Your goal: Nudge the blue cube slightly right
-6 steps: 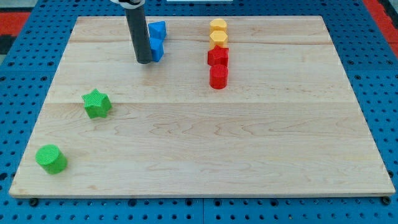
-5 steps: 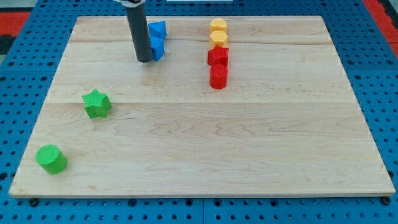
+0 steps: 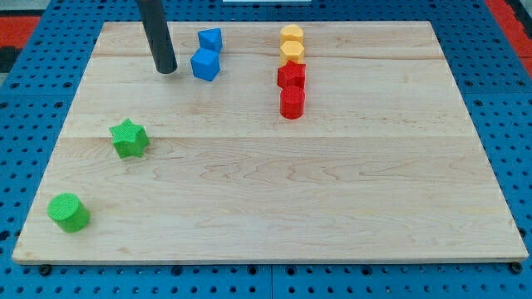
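The blue cube (image 3: 204,64) sits near the top of the wooden board, left of centre. A second, smaller blue block (image 3: 210,39) lies just above it, its shape unclear. My tip (image 3: 165,70) rests on the board to the left of the blue cube, a short gap away and not touching it. The dark rod rises from the tip out of the view's top.
Two yellow blocks (image 3: 292,35) (image 3: 292,52) and two red blocks (image 3: 292,75) (image 3: 292,103) form a column right of the blue ones. A green star (image 3: 130,138) and a green cylinder (image 3: 67,212) lie at the left. The wooden board (image 3: 274,199) lies on a blue pegboard.
My tip has moved left and slightly up, away from the blue cube it was against. The cube now shows fully, apart from the rod.
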`<state>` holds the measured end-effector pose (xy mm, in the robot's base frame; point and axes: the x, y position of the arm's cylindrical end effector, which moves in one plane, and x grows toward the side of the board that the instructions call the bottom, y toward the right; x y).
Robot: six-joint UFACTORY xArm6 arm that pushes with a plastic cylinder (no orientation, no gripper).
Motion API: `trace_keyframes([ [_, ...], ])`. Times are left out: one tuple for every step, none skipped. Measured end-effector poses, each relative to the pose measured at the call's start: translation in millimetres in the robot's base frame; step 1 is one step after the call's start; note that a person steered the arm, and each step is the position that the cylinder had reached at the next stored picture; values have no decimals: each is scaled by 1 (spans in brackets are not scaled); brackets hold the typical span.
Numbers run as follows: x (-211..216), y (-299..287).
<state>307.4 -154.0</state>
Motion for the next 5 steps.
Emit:
trace_keyframes([
  [0,8],
  [0,11],
  [0,12],
  [0,13],
  [0,14],
])
